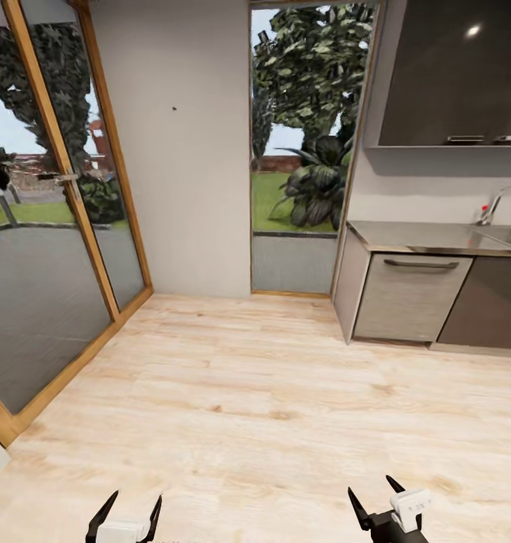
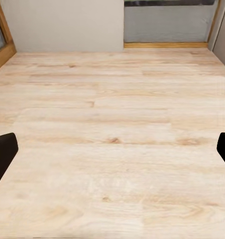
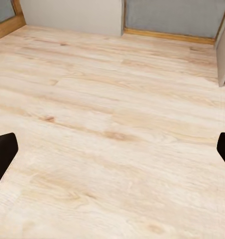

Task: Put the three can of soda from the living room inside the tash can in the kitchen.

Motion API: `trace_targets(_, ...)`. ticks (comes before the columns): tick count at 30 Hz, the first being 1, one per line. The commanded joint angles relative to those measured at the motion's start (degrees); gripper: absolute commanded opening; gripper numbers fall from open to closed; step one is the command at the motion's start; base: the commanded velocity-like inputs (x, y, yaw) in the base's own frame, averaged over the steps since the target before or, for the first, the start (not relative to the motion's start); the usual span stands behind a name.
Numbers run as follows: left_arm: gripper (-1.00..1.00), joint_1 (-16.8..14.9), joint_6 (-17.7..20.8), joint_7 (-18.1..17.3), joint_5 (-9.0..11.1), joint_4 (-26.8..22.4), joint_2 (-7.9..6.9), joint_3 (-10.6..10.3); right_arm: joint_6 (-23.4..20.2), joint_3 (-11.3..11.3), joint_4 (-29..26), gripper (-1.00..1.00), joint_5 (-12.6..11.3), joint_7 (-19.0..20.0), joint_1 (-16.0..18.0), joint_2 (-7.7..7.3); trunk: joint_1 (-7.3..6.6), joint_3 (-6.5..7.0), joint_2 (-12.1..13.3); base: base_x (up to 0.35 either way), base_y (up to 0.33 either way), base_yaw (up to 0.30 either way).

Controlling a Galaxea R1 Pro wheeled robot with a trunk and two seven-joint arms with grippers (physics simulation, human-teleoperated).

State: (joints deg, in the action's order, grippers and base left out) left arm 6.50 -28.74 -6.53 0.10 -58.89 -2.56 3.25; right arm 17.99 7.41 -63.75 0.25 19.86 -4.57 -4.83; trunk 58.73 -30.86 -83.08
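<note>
1. Kitchen: light wood floor (image 1: 270, 392), bare from the glass door (image 1: 52, 249) along its left edge to the cabinets (image 1: 410, 298) along its right edge; tall window (image 1: 304, 121) in the far wall between them
2. Grey worktop (image 1: 421, 237) above the cabinets, with a sink and chrome tap (image 1: 497, 205) at its far right end
3. Soda cans and trash can: none among the things on view here, so which way either lies from the pincers, and which arm sits nearer, cannot be told; my guess is the robot is in transit and must turn or drive on to find them
4. Left gripper (image 1: 125, 516): at the floor's near edge, black fingers spread wide, released, holding and touching nothing
5. Right gripper (image 1: 376, 504): at the same near edge, fingers likewise parted, released, empty, hanging clear above bare boards
</note>
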Motion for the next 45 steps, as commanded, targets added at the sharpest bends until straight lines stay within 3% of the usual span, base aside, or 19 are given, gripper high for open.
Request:
trace_targets(1, 1.00, 0.00, 0.00, 0.01, 0.00, 0.00, 0.00, 0.00, 0.01, 0.01, 0.01, 1.00, 0.01, 0.00, 0.00, 0.02, 0.00, 0.00, 0.00, -0.001, 0.001, 0.254)
trace_targets(12, 1.00, 0.00, 0.03, -0.05, 0.02, -0.02, -0.06, 0.02, 0.03, 0.06, 0.14, 1.00, 0.07, 0.00, 0.00, 0.08, 0.00, 0.00, 0.00, 0.000, 0.100, 0.256)
trace_targets(45, 1.00, 0.00, 0.00, -0.07, -0.04, -0.05, -0.07, 0.00, 0.12, 0.04, 0.65, 1.00, 0.12, 0.00, 0.00, 0.08, 0.00, 0.00, 0.00, -0.067, 0.279, 0.258)
